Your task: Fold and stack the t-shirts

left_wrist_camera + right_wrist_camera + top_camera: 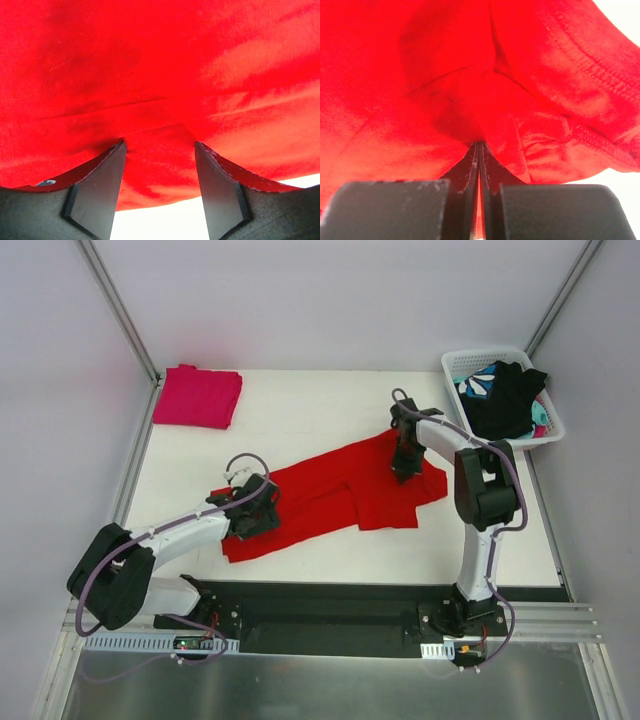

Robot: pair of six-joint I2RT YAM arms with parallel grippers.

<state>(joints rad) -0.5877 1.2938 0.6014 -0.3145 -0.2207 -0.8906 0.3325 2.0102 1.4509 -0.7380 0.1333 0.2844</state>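
Note:
The large red t-shirt [340,490] lies spread in a diagonal band across the white table, partly doubled over at its right end. My left gripper [258,520] sits low on the shirt's lower-left end. In the left wrist view that gripper [160,145] stands open, its fingers apart on the red t-shirt [160,65] near its edge. My right gripper [404,468] is at the shirt's upper-right end. The right wrist view shows this gripper [480,143] shut on a pinch of the red t-shirt [445,65], which bunches at the tips. A folded magenta-pink t-shirt [197,396] rests at the back left.
A white basket [455,365] at the back right corner holds a black garment [505,395] and a teal-and-white patterned one [478,385]. Bare white table [320,410] lies between the pink shirt and the basket. Grey walls enclose the table on three sides.

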